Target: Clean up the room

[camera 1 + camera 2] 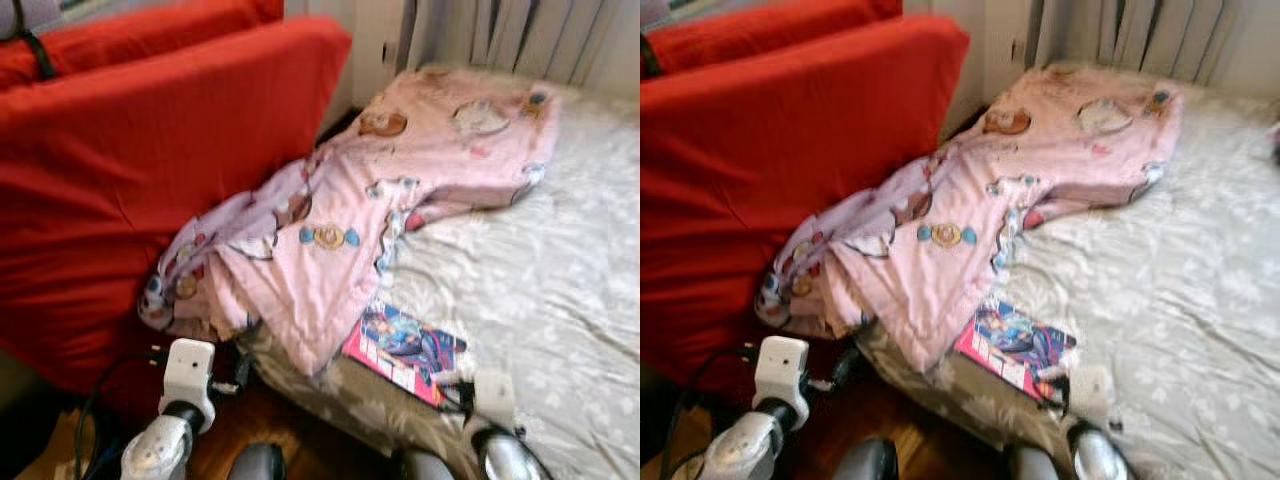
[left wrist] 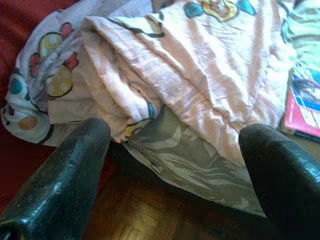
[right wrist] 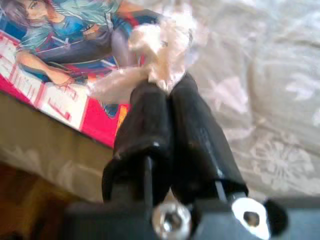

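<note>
A pink cartoon-print blanket (image 1: 400, 190) lies rumpled across the bed and spills over its near left corner. Beside it, at the bed's front edge, lies a colourful comic magazine (image 1: 405, 350). My right gripper (image 3: 165, 90) hangs just above the magazine's (image 3: 55, 55) near corner. It is shut on a crumpled clear plastic wrapper (image 3: 160, 42) that sticks out past the fingertips. My left gripper (image 2: 175, 135) is open, low by the bed's corner above the wooden floor, facing the blanket's hanging fold (image 2: 150, 75). Nothing is between its fingers (image 2: 75, 165).
A grey floral sheet (image 1: 540, 290) covers the bed. A big red cushioned sofa (image 1: 100, 190) stands close on the left, touching the blanket. A curtain (image 1: 520, 35) is behind the bed. A dark cable hangs from my left arm at lower left.
</note>
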Robot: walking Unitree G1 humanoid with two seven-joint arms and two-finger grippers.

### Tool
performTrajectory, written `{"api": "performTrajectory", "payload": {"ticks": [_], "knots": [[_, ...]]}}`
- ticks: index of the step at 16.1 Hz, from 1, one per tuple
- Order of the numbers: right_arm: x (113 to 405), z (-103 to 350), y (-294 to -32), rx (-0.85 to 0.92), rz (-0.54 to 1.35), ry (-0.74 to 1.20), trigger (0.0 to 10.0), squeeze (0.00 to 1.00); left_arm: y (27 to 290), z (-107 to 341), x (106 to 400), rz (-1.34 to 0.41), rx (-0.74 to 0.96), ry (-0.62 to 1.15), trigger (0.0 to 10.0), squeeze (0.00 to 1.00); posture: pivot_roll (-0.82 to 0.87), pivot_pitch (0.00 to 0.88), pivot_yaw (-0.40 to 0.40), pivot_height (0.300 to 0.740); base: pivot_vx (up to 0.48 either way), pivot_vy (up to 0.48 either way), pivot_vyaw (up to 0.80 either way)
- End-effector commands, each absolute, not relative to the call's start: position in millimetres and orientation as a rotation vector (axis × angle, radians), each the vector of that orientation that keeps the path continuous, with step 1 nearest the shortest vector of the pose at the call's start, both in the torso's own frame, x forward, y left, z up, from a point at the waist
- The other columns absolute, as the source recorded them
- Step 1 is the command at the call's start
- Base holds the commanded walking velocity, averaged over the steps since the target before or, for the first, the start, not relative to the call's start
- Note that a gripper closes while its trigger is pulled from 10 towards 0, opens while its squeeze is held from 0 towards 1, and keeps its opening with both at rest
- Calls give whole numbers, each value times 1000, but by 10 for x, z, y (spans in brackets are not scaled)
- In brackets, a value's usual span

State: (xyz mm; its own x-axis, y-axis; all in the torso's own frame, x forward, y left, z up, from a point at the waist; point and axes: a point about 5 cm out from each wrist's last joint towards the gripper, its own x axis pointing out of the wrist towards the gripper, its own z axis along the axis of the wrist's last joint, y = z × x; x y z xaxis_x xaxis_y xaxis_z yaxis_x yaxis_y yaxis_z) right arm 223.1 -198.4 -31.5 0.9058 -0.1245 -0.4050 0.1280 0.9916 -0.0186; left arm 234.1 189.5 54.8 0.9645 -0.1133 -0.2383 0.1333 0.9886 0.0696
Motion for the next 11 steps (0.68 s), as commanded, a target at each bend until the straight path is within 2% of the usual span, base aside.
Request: {"api": "performTrajectory", "payload": {"ticks": [1,5,8,11], "knots": [[2197,-212,-1954,47,-156,327,10000,0,1936,467,2353,-93,82,254,10000,0,31,0,11,641,0,0,0],[2194,-198,-1894,126,-151,296,10000,0,1916,249,2404,-67,56,295,10000,0,18,0,6,641,0,0,0],[2292,-230,-1917,121,-143,355,10000,0,1963,36,2407,-31,44,363,10000,0,1,0,3,676,0,0,0],[2224,-407,-1973,108,-147,482,10000,0,2053,-139,2338,32,4,434,10000,0,4,0,-3,716,0,0,0]]}}
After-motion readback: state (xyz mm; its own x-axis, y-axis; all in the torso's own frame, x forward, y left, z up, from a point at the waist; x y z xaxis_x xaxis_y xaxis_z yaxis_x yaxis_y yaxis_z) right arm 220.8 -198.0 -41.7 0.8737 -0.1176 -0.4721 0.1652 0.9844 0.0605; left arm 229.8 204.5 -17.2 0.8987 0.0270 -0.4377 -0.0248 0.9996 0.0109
